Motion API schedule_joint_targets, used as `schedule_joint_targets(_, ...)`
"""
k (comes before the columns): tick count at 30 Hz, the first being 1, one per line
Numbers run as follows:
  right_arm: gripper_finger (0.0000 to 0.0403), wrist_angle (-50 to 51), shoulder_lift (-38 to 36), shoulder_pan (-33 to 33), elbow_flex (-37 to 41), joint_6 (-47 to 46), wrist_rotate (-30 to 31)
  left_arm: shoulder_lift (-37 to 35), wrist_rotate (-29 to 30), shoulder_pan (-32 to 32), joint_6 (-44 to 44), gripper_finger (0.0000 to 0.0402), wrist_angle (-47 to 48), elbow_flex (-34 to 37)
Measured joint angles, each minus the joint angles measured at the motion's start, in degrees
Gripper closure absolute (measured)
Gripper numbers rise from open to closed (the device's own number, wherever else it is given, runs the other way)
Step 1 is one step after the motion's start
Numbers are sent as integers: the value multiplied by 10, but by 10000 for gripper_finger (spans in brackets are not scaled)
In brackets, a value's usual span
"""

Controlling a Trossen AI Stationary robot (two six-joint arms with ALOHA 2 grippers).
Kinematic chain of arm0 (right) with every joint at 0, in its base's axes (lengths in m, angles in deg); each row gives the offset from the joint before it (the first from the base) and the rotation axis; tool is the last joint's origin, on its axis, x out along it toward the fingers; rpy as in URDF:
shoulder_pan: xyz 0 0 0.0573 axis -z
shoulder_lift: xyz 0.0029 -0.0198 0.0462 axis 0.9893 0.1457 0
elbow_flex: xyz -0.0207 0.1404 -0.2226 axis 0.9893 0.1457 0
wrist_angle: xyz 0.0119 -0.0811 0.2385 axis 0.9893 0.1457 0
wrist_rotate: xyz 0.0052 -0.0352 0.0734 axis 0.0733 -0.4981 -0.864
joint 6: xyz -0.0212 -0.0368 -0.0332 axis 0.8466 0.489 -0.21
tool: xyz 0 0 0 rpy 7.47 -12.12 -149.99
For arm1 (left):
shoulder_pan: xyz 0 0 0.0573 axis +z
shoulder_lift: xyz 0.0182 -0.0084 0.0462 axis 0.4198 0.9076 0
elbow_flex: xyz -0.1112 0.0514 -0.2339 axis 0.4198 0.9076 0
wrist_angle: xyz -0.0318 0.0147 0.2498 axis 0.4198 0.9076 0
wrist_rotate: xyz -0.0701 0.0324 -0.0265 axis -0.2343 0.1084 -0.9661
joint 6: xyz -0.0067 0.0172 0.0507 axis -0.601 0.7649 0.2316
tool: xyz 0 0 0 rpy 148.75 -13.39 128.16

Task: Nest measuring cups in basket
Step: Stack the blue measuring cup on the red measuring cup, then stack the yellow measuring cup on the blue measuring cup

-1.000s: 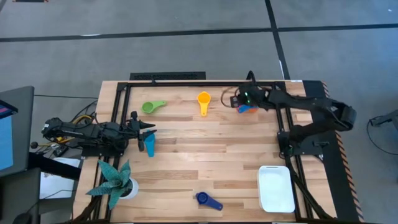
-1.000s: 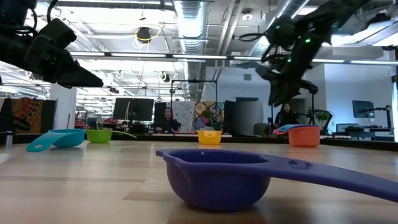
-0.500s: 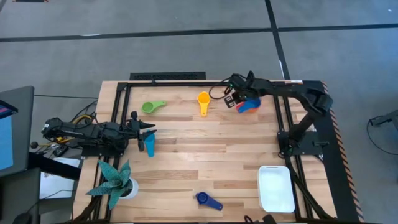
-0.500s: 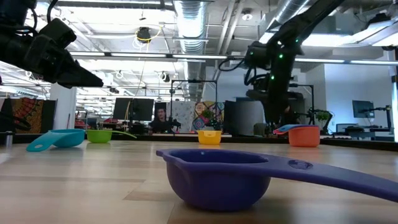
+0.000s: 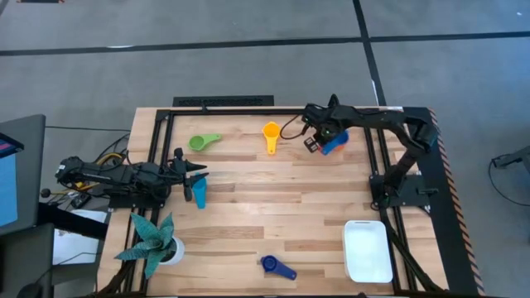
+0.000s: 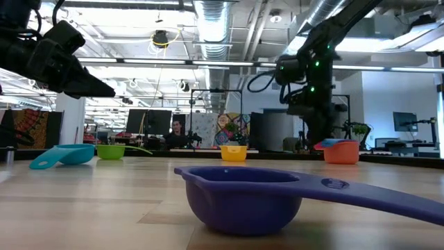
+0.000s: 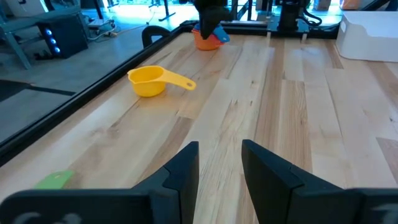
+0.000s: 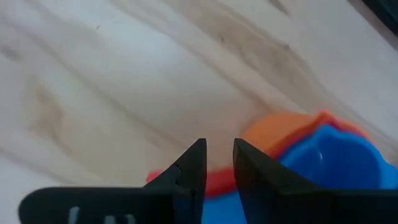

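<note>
A stack of nested measuring cups (image 5: pixel 333 143), blue inside orange with a red handle (image 8: pixel 163 177) sticking out, stands at the table's far right. My right gripper (image 8: pixel 217 163) points down at the stack's left side (image 5: pixel 316 142), its fingers a narrow gap apart over the red handle. A yellow cup (image 5: pixel 271 135) and a green cup (image 5: pixel 203 141) rest on their bottoms at the far side. A teal cup (image 5: pixel 199 194) lies just near of my left gripper (image 5: pixel 197 175), which is open and level. The dark blue cup (image 5: pixel 277 266) sits near the front edge. The white basket (image 5: pixel 367 251) stands at the near right. My right gripper comes from above, pointing down, with its fingertips (image 8: pixel 196 155) over the red handle beside the orange cup (image 8: pixel 280 132). Whether they touch the handle I cannot tell. The stack rests on the table.
A teal spiky plant in a white pot (image 5: pixel 156 243) stands at the near left corner. A black frame rail (image 5: pixel 248 110) runs along the far edge and down both sides. Bare wood lies across the table's middle (image 5: pixel 281 199).
My right gripper has come down over the cup stack and tipped from slanting to pointing nearly straight down, rolling as it went and shifting slightly toward the table's near edge. The stack has shifted and turned a little; the other cups stay in place.
</note>
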Motion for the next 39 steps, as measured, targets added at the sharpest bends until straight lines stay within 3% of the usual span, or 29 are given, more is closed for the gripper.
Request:
schedule_joint_targets(9, 301, 79, -60, -21, 0, -23, 15, 0, 0, 0, 0, 290, 0, 0)
schedule_joint_targets(15, 301, 72, -120, -40, 1, -44, 27, 0, 0, 0, 0, 290, 0, 0)
schedule_joint_targets(21, 301, 37, -157, -111, 1, -81, 27, 0, 0, 0, 0, 290, 0, 0)
schedule_joint_targets(33, 300, -144, -125, -333, 37, -141, 49, 0, 0, 0, 0, 290, 0, 0)
schedule_joint_targets(39, 300, -274, -82, -330, 37, -128, 89, 0, 0, 0, 0, 290, 0, 0)
